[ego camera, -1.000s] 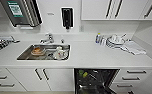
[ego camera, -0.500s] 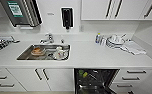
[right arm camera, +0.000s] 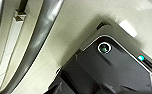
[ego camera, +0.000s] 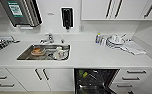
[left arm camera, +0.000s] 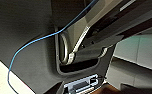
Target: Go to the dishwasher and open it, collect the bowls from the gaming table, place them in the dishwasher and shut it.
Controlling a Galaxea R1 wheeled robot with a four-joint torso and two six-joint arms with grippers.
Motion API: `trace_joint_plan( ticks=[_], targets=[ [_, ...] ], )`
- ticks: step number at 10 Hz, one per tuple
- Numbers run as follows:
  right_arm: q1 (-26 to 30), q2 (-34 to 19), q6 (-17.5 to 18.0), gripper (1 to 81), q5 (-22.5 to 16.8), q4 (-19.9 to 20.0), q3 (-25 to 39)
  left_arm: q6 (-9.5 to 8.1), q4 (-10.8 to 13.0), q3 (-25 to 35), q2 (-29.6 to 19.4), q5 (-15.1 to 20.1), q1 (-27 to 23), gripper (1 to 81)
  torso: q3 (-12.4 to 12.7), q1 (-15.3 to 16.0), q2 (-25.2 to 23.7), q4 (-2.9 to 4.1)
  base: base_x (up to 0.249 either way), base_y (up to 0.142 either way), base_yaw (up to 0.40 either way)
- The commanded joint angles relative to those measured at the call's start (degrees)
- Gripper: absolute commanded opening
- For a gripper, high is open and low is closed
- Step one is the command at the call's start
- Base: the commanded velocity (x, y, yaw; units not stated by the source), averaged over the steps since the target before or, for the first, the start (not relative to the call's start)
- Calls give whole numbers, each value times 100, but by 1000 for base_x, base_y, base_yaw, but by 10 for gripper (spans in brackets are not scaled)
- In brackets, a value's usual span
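Observation:
The dishwasher [ego camera: 95, 81] sits under the white counter [ego camera: 92, 56], right of the sink, straight ahead of me. Its door hangs open and down, showing a dark interior with wire racks. Something green [ego camera: 82, 74] lies in the rack at the left. In the left wrist view, dark robot parts and a thin blue cable [left arm camera: 29, 43] are close up. In the right wrist view, a dark robot plate [right arm camera: 109, 70] hangs over pale floor.
The steel sink [ego camera: 43, 52] holds several dishes under a tap [ego camera: 48, 38]. Stacked white dishes [ego camera: 114, 40], a small bottle [ego camera: 98, 38] and a cloth [ego camera: 134, 48] lie on the counter's right. White drawers [ego camera: 137, 76] and cupboard doors [ego camera: 40, 77] flank the dishwasher. Wall cupboards hang above.

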Motion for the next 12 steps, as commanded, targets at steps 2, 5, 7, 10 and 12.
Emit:
trace_joint_plan(
  ticks=[2,5,7,10,12],
  targets=[
    [596,182,9,811,-482,412,-398,19,-53,83,-40,405,-35,811,0,0,0,0,0,0,0],
    [982,456,-27,811,-482,819,-416,19,-53,101,-84,405,17,811,0,0,0,0,0,0,0],
    [1298,474,-27,811,-561,1065,-389,19,-53,101,-84,405,26,811,0,0,0,0,0,0,0],
    [1395,500,-44,811,-561,1126,-424,19,-53,101,-75,404,26,811,0,0,0,-2,0,0,0],
    [1667,439,-44,811,-578,1196,-346,19,-53,109,-67,405,26,811,0,0,0,-2,0,0,0]
  ],
)
